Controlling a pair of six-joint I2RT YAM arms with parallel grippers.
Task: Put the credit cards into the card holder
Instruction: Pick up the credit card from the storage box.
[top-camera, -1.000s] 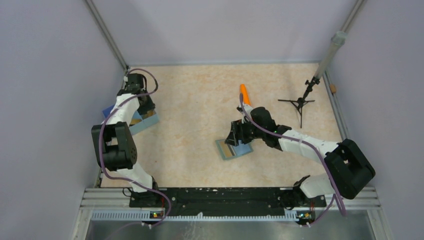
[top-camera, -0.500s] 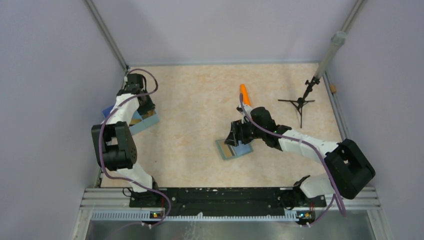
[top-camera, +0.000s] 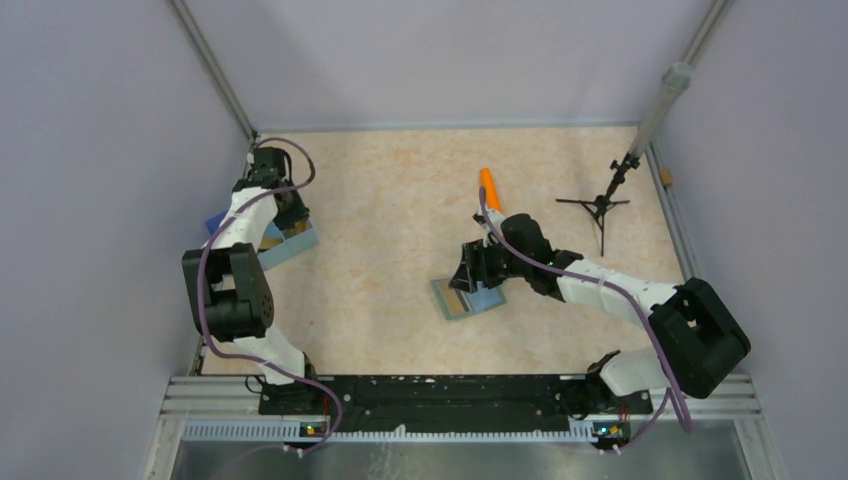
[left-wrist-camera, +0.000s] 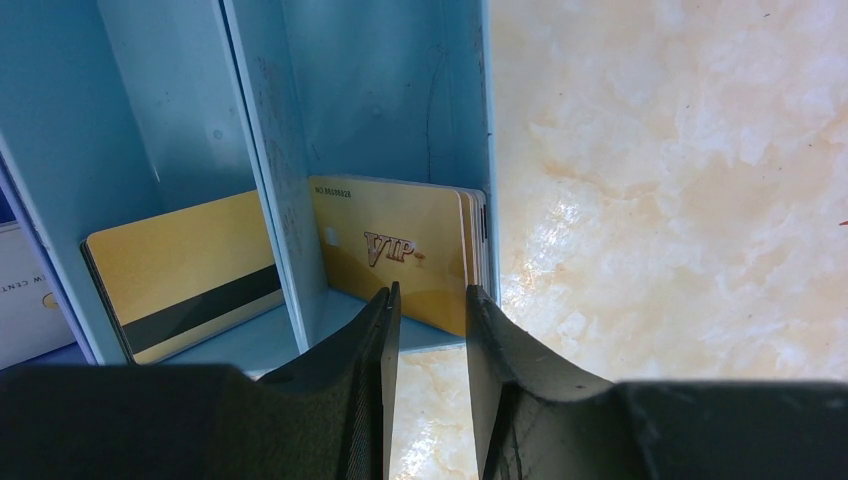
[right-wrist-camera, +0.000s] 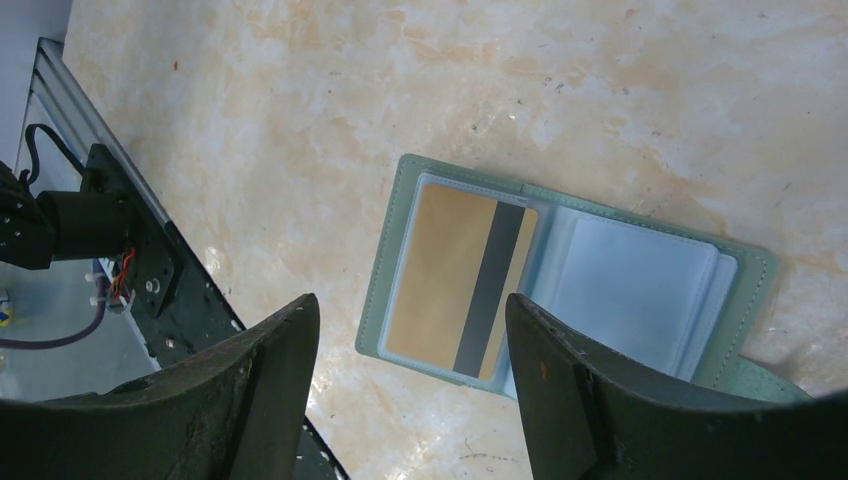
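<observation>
You have one card holder (right-wrist-camera: 745, 265), one gold card (right-wrist-camera: 455, 290) inside. Left of it: one tray (left-wrist-camera: 260, 150), one striped gold card (left-wrist-camera: 180, 275), one card stack (left-wrist-camera: 400, 250), number unreadable. Beyond it: one orange cylinder (top-camera: 490, 188), one tripod (top-camera: 598, 205).

I see wide bare table (top-camera: 380, 230) in the middle. At the left edge, the blue tray (left-wrist-camera: 262, 150) walls squeeze the credit cards (left-wrist-camera: 400, 250). An orange tube (top-camera: 489, 187) and a black stand (top-camera: 598, 205) are beyond the right gripper.

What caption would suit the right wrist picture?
Right tool open above the unfolded card holder, a gold striped card inside.
</observation>
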